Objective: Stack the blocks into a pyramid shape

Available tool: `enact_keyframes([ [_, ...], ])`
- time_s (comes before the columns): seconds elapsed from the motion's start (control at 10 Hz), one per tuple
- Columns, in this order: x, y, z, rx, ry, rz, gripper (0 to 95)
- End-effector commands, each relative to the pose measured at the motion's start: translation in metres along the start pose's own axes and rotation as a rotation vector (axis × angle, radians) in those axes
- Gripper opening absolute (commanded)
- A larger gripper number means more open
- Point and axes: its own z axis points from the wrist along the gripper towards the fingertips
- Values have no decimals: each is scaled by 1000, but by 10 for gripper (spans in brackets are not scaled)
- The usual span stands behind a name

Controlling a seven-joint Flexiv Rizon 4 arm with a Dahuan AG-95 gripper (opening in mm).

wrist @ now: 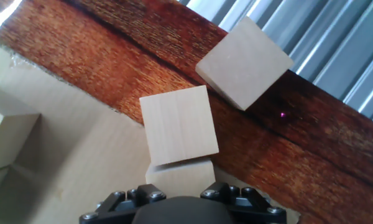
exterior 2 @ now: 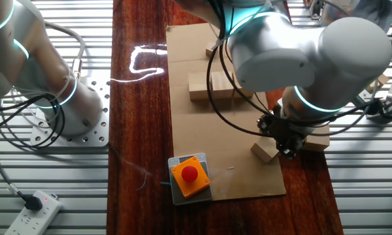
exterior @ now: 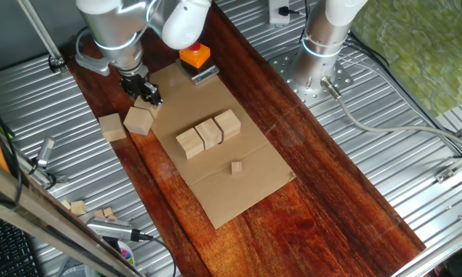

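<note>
Hand view — tool (wrist: 185, 202) poised over a loose block (wrist: 178, 126) at the cardboard sheet's (wrist: 68, 155) edge, finger spacing indeterminate — should descend squarely, straddling opposite flat faces, avoiding the neighbouring block (wrist: 244, 61).

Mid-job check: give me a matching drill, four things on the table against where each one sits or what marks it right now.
Things:
1. row of three blocks
2. tiny cube
3. orange box
4. outermost block

Places or marks:
a. alone on the cardboard, apart from the rest
b. at the wooden board's edge, beside the ribbed metal
c. side by side, mid-cardboard
d. topped with a red button

Pairs: 1-c, 2-a, 3-d, 4-b
</note>
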Motion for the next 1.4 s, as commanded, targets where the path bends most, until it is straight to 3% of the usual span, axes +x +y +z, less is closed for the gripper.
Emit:
enact_keyframes([
  [0.1,4,2,-5,-15,28,30,0],
  [0.5,11,9,-24,-14,30,90,0],
  [0.8,18,38,-55,-53,85,199,0],
  [1.1,22,64,-75,-73,94,282,0],
  [1.2,22,74,-81,-108,84,329,0],
  [1.4,21,81,-85,-132,72,359,0],
])
